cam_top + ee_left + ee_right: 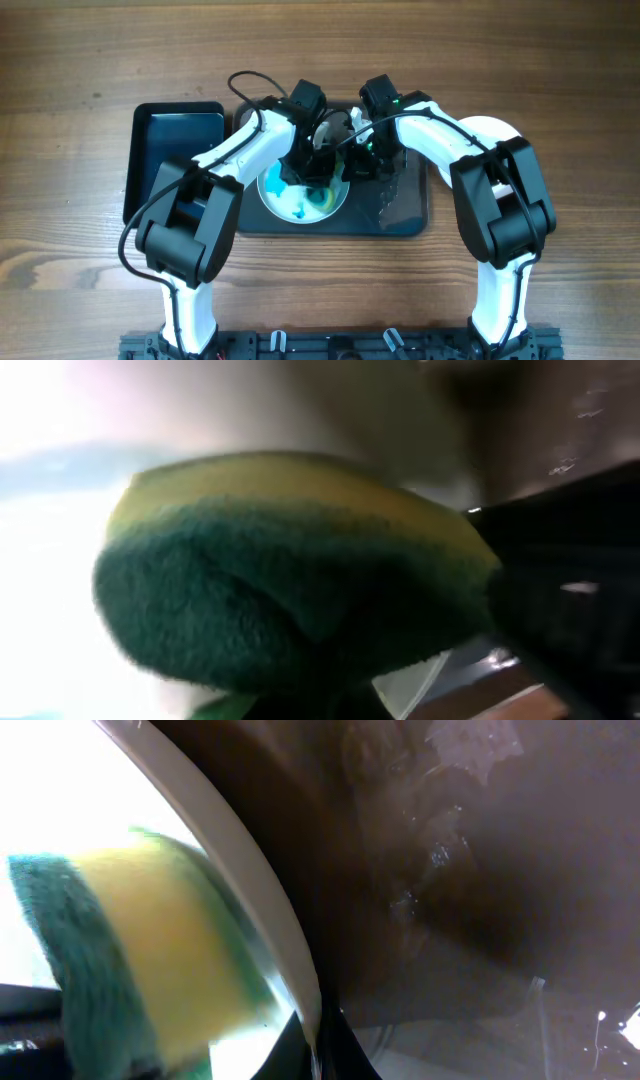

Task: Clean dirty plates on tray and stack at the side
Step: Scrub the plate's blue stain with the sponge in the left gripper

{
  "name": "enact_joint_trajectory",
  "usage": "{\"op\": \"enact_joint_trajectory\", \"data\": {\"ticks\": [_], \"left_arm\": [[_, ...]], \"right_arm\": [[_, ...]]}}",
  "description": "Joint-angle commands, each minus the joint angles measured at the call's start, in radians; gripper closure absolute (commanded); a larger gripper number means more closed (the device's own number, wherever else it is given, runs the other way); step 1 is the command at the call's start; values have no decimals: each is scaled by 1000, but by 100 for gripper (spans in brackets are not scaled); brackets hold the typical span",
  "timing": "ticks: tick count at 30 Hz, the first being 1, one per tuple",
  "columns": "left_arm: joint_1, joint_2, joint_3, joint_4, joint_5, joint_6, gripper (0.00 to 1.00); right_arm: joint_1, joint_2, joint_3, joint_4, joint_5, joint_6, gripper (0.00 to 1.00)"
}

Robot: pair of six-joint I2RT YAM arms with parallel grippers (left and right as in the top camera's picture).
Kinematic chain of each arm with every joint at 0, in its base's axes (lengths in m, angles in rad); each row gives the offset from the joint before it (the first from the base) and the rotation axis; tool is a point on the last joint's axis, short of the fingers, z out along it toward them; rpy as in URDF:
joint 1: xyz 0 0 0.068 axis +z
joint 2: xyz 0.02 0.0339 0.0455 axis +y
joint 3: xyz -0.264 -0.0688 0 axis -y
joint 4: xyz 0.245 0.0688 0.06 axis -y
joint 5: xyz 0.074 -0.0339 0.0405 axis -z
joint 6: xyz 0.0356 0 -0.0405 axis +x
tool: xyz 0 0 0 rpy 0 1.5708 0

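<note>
A white plate [300,205] with a blue-teal smear lies on the left half of the dark tray [405,215]. My left gripper [303,172] is shut on a green and yellow sponge [290,570], which presses down on the plate [40,610] and fills the left wrist view. My right gripper [362,165] is shut on the plate's right rim [250,890], and its jaws [318,1045] pinch that edge at the bottom of the right wrist view. The sponge [130,960] shows on the plate just left of the rim. The tray's wet surface [480,920] lies to the right.
A smaller glossy black tray [175,150] stands directly left of the dark tray on the wooden table [540,90]. Both arms arch over the dark tray from the near edge. Water patches glisten on the tray's right half [390,195].
</note>
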Motion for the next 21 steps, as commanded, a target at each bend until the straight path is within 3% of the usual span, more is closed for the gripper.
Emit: {"op": "enact_joint_trajectory", "data": {"ticks": [1,3,6,12,17,21], "left_arm": [[8,19,-11,32,-193,-143,96],[20,19,-11,18,-394,-262,96],[38,19,-11,7,-590,-333,96],[56,19,-11,-60,-783,-444,96],[51,19,-11,-129,-708,-438,96],[43,19,-11,-135,-333,-176,96]], "right_arm": [[0,22,-15,5,-6,-20,96],[0,22,-15,5,-6,-21,96],[0,22,-15,5,-6,-21,96],[0,22,-15,5,-6,-21,96],[0,22,-15,5,-6,-20,96],[0,22,-15,5,-6,-20,96]]}}
